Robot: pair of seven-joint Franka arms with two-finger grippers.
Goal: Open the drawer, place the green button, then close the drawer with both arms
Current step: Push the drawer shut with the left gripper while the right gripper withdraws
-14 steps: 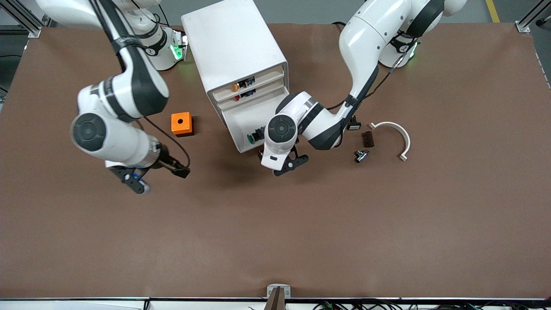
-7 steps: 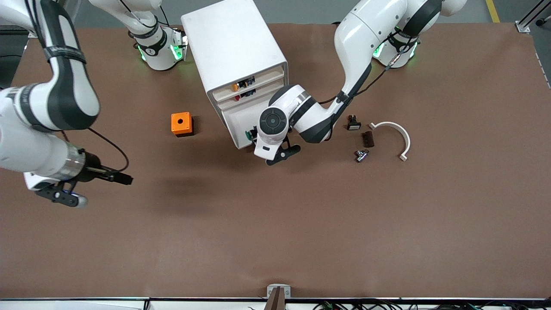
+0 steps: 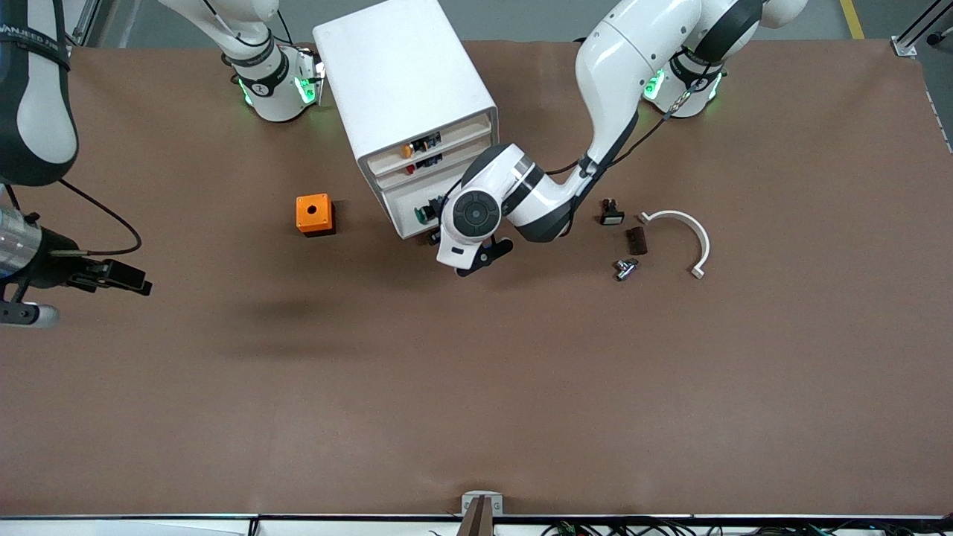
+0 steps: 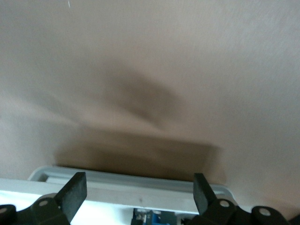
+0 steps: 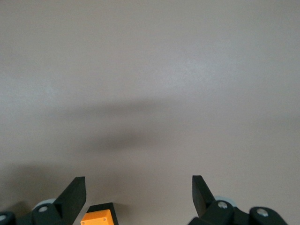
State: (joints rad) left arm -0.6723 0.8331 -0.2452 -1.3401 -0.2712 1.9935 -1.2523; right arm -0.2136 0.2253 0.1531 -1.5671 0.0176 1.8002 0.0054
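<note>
Since the earlier frame, my right gripper (image 3: 18,313) withdrew toward the counter's (image 3: 476,387) edge, jaws released. My left gripper (image 3: 476,262), jaws released, pushed the drawer (image 3: 418,202) inward, its long axis parallel to the cabinet (image 3: 402,74) front.

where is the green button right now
In the front view the green button sits in the cabinet's partly open drawer, right beside the open left gripper.

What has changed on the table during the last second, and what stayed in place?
The left tool, open, pushed the drawer in toward the cabinet; the button went in with it. The right tool, open and holding nothing, swung away toward its arm's end of the table. The orange cube and the small parts near the white clip stayed put.
</note>
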